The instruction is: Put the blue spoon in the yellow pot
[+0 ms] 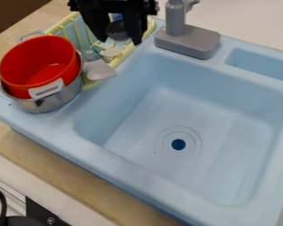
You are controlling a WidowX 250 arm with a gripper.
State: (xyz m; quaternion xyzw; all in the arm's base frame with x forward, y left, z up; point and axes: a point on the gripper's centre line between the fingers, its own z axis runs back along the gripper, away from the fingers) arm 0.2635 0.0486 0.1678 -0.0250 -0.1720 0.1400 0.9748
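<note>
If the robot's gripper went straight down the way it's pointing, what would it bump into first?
Probably the pale yellow rack or something in it, maybe the dark round thing. The gripper points down at that corner, but how high it hangs is hard to tell.

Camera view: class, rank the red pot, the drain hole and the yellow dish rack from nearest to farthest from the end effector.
1. Yellow dish rack: right by the end effector, at the view's top.
2. Red pot: upper left.
3. Drain hole: below and right, in the basin.
</note>
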